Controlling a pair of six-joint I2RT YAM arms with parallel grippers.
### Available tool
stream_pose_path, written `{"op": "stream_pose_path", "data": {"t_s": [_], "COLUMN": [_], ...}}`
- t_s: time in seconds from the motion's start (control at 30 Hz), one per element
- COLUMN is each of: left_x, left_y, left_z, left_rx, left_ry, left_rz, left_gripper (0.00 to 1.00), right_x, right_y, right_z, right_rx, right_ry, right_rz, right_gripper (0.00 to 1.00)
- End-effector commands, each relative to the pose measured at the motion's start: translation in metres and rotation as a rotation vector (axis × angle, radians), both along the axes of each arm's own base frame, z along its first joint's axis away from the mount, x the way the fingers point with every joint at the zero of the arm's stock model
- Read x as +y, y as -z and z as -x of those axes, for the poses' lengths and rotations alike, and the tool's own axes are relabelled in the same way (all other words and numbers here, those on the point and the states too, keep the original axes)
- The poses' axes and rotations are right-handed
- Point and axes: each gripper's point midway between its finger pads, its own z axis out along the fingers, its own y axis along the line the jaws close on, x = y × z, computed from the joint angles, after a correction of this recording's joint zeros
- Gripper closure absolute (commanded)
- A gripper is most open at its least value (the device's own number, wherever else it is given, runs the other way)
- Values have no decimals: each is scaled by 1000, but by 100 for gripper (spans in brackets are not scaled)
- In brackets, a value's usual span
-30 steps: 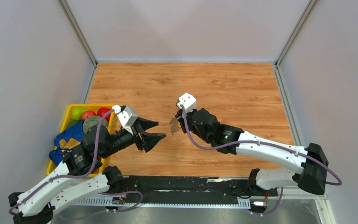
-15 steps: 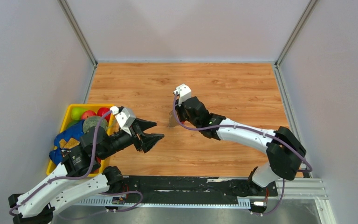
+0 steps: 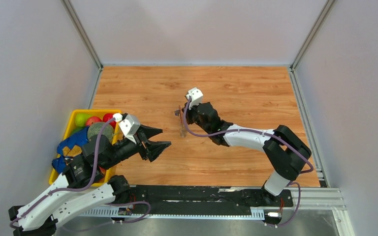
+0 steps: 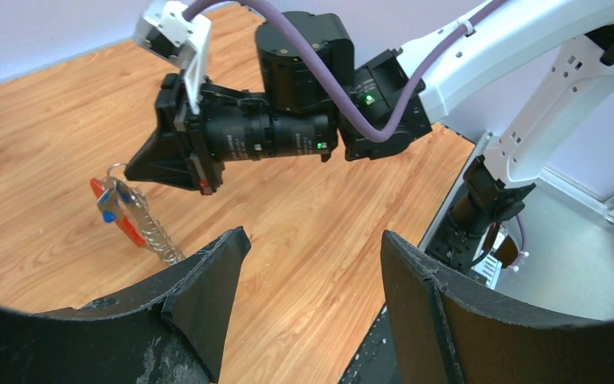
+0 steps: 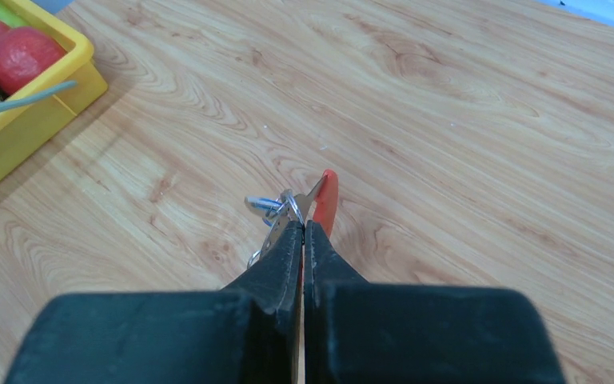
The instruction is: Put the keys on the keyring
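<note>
Red keyring point(image 5: 326, 198) clamped in right tool point(image 5: 301, 227), jaws closed on it; silvery keys point(image 5: 262, 204) just beside. Left tool point(image 4: 312, 240) spread wide, holding nothing.

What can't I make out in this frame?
1. Left wrist: whether the keys are threaded onto the keyring; too small, overlapping.
2. Right wrist: most of the keyring, hidden behind the shut right gripper.
3. Top external: the yellow bin contents, partly covered by the left arm.
</note>
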Motion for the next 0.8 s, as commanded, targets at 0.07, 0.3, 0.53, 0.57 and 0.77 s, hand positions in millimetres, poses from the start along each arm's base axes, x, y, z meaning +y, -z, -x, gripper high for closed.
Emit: {"op": "stream_pose_path", "data": {"t_s": [0.07, 0.3, 0.53, 0.57, 0.77], "left_x": [0, -5, -7, -7, -9], "left_y": [-4, -2, -2, -3, -3], "left_z": [-4, -5, -6, -6, -7], "left_rx": [-23, -17, -14, -15, -14], "left_ry": [-11, 0, 3, 2, 4], "left_rz": [-5, -14, -17, -17, -16], "left_gripper": [28, 28, 27, 28, 27], "right_x": [-27, -52, -82, -86, -105], "right_y": [11, 17, 23, 23, 32], "right_z": [14, 23, 27, 27, 37], "right_rx": [22, 60, 124, 138, 201], "right_ry": [49, 108, 181, 186, 211], "right_rz": [4, 18, -10, -25, -61], "right_gripper": [100, 100, 100, 100, 100]}}
